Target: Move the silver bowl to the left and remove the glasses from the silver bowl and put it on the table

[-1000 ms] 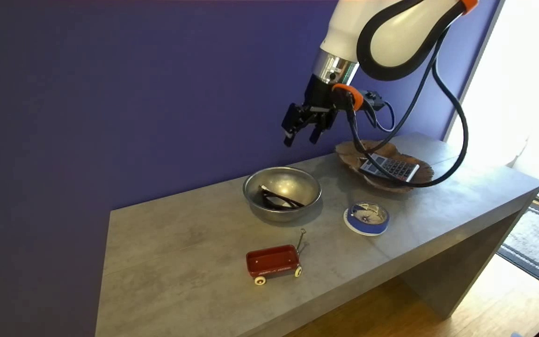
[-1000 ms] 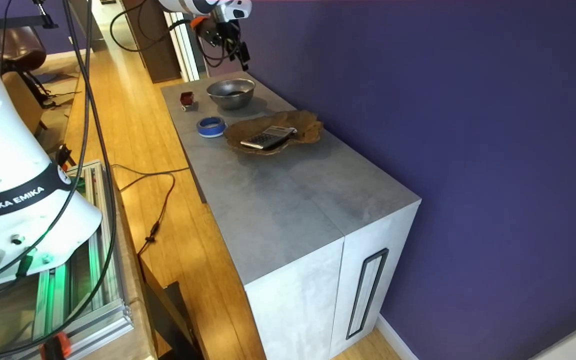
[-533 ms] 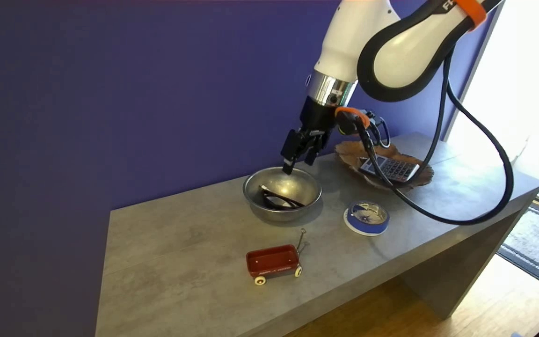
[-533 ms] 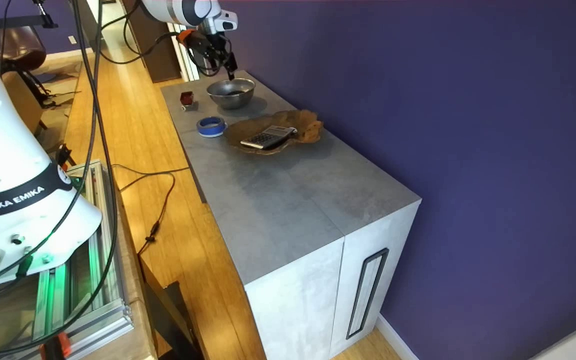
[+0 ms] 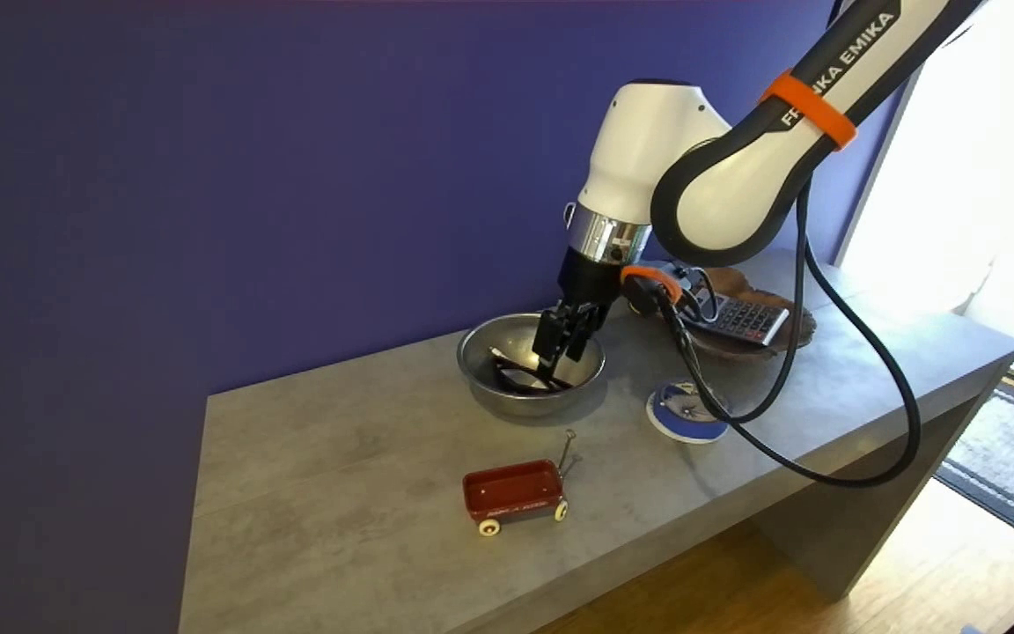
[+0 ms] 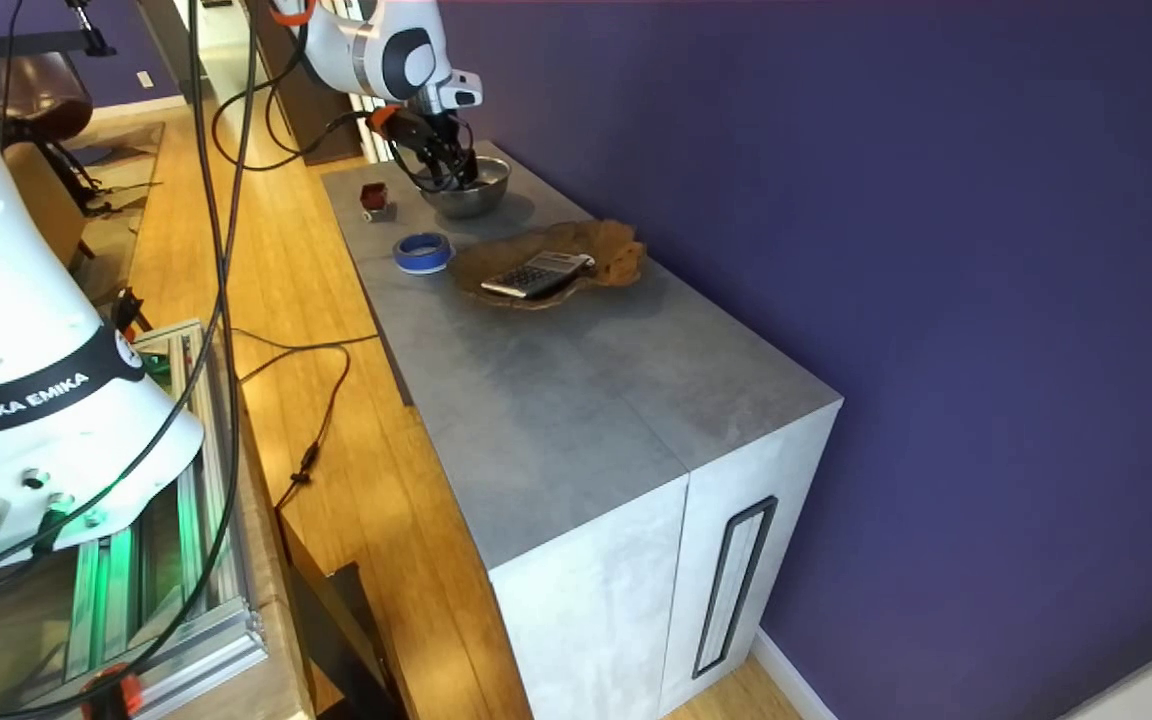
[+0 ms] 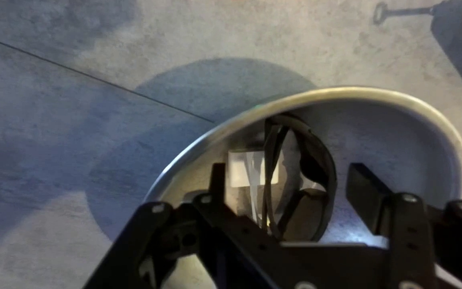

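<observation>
The gripper [image 7: 287, 178] is held inside the mouth of the silver bowl [image 5: 514, 407], over its right part as seen in an exterior view, and is pointed down and slightly left. The jaws are set wide apart: in the wrist view the glasses [image 7: 315, 164] are framed between them, with a gap shown on either side. How far below the rim the tips are placed cannot be told. The glasses are contained in the bowl, their dark frame laid toward the near side of its interior; whether the side pieces are folded cannot be made out. Beside the frame, in the wrist view, a pale rectangular patch [image 7: 237, 170] is seen, and what it is cannot be told.

The bowl is stood upright on the table [image 5: 322, 475], toward the far side, near the purple wall [image 5: 208, 176]. In both exterior views a part of its rim is hidden by the gripper. Nearer than the bowl, and apart from it, a small red wagon [image 5: 514, 491] is placed, with its handle raised at the right end. To the right of the bowl a blue-and-white dish [image 5: 683, 430] is set, partly crossed by a black cable [image 5: 859, 482] hung from the robot arm [image 5: 639, 158]. In an exterior view a wooden tray [image 6: 621, 248] is shown just right of the dish and nearer than the bowl, and in it a calculator [image 6: 539, 272] is laid at a slant
</observation>
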Available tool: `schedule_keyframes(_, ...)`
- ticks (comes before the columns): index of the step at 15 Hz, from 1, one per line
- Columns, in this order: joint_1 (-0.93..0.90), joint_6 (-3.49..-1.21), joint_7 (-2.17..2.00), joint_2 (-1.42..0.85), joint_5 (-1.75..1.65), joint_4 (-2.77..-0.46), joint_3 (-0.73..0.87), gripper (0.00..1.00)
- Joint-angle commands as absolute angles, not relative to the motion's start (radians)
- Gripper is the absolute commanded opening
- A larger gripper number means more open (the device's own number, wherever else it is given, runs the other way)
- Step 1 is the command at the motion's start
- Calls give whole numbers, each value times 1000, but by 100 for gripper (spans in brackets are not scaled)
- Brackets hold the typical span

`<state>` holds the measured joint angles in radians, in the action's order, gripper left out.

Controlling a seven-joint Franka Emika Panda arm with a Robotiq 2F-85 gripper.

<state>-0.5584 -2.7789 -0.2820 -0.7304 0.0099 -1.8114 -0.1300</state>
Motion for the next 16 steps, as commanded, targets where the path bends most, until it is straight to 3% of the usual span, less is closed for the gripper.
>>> schedule_keyframes(1, -597, -2788, -303, -784, -28, -1734, -100, 51)
schedule_keyframes(5, -640, -2783, -321, -832, -49, -1667, -51, 37)
schedule_keyframes(9, -684, -2778, -355, -887, -55, -1608, 12, 42)
schedule_keyframes(14, -700, -2771, -371, -916, -41, -1568, 42, 2)
schedule_keyframes(16, -699, -2772, -378, -903, -37, -1567, 44, 0)
